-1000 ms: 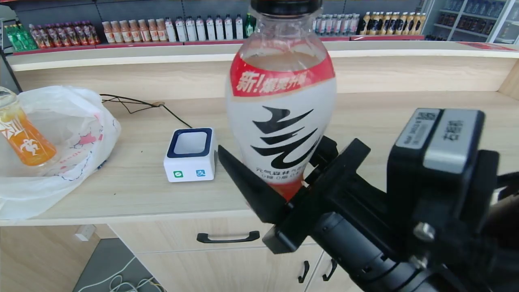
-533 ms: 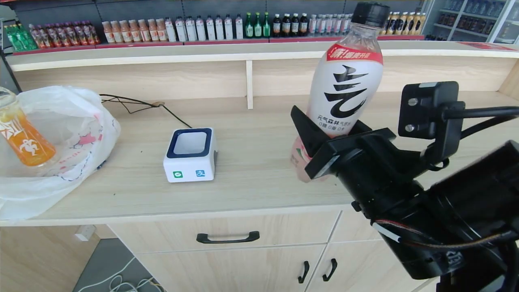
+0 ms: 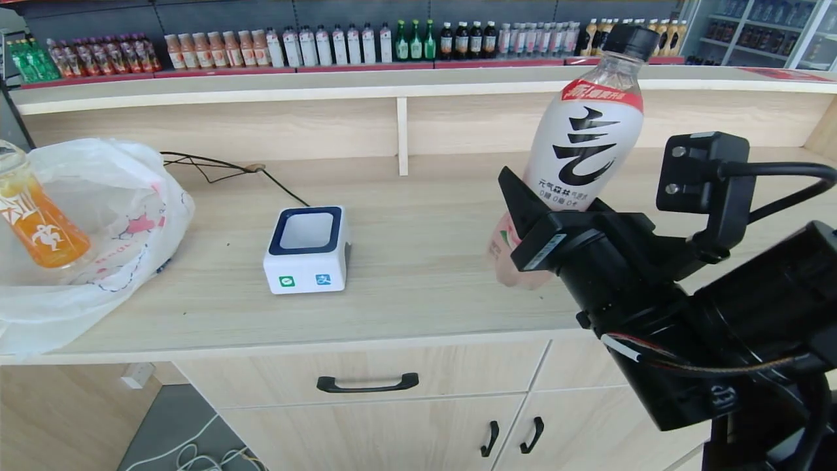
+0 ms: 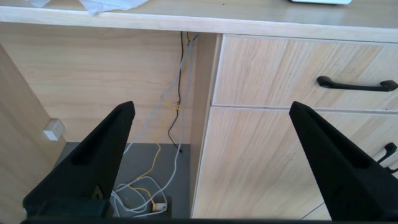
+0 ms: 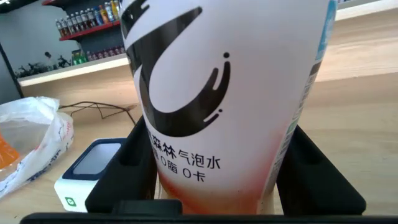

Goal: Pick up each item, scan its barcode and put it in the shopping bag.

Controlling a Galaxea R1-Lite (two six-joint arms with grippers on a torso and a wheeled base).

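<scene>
Right pincer [image 3: 552,209] is clenched low on the bottle [image 3: 582,144], right of centre in the head frame, tilted, over the table [image 3: 405,288]. It looks full, so fairly heavy. The sleeve is smooth and may slip, so I'd grip the lower body. Scanner [image 3: 306,248] is centre-left, shopping bag [image 3: 131,196] far left. Left pincer [image 4: 211,109] is released and empty.

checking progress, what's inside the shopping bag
An orange drink bottle leans inside the shopping bag. Anything lower down is hidden by the crumpled plastic.
</scene>
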